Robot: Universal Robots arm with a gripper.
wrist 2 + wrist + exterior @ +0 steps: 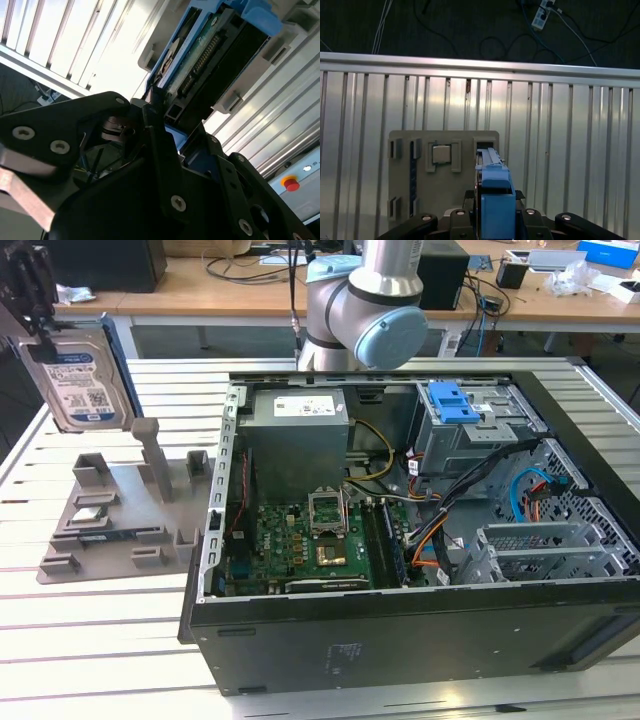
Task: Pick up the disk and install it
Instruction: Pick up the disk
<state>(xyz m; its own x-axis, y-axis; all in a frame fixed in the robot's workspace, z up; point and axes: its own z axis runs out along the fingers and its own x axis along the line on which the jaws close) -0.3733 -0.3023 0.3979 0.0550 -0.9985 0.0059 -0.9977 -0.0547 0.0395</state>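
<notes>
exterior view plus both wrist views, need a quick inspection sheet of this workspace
surface: slatted metal table, carrying a grey tray and an open computer case
job's things: disk on edge, held over the tray at the exterior view's left; drive cage with blue latch inside the case
clutter: square chip seated in the tray
tool: tool shut on the disk, fingers on its flat faces
cables: orange, blue and black wires bundled inside the case; power strip and leads on the floor
surroundings: arm behind the case; desks with equipment beyond
</notes>
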